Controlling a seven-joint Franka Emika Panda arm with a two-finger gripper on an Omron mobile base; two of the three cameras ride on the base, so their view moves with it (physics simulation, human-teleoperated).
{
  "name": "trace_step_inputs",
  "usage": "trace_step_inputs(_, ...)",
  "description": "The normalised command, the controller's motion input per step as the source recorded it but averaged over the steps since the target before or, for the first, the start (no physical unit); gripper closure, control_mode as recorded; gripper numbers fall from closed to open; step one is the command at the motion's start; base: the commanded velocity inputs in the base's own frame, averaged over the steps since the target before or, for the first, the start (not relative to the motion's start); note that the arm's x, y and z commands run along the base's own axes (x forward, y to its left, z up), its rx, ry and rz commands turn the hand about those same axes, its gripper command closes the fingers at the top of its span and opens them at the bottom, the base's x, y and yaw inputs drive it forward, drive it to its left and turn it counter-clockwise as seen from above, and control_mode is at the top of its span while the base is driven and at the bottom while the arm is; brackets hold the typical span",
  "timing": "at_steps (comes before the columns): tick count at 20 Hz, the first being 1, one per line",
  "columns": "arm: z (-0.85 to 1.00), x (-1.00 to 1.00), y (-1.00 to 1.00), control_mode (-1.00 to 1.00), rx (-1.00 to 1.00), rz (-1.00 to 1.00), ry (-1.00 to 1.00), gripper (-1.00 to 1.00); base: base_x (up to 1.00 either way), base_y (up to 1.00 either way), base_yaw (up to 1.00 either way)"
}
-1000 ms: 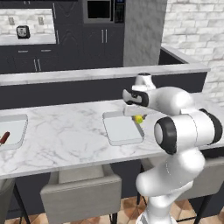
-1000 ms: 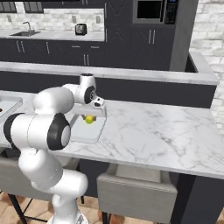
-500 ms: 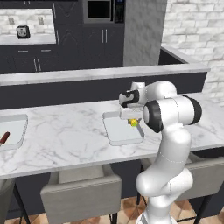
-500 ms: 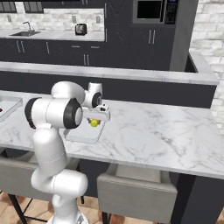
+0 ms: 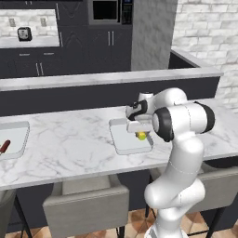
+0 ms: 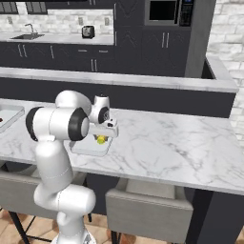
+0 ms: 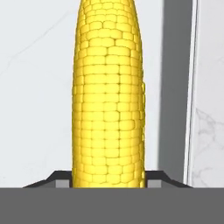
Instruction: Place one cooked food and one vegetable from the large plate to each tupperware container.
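Note:
My gripper (image 5: 139, 128) is shut on a yellow corn cob (image 5: 142, 135) and hangs low over the right part of a tupperware container (image 5: 126, 139) on the marble counter. From the other side, the gripper (image 6: 106, 132) holds the corn cob (image 6: 101, 140) just above that container (image 6: 90, 147). In the hand view the corn cob (image 7: 108, 96) runs up from between the dark fingertips (image 7: 61, 177), over the container's pale floor and beside its rim (image 7: 190, 87). A second tupperware container (image 5: 13, 138) sits far left with a red item (image 5: 4, 146) in it. The large plate is out of view.
A raised dark ledge (image 5: 107, 78) runs behind the counter. Grey stools (image 5: 86, 207) stand under the front edge. Open marble (image 6: 181, 143) stretches to the right of the container. My own elbow (image 5: 183, 122) bulks beside the container.
The gripper has come down with the corn cob toward the container's floor, and the arm's elbow has swung round in front of it.

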Motion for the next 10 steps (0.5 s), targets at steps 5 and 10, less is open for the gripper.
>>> trace_step_inputs(5, 0.14, -0.03, 0.04, -1.00, 0.00, -0.01, 0.00, -1.00, 0.00, 0.00, 0.00)
trace_step_inputs(10, 0.70, -0.28, 0.01, -1.00, 0.00, -0.01, -0.07, -1.00, 0.00, 0.00, 0.00)
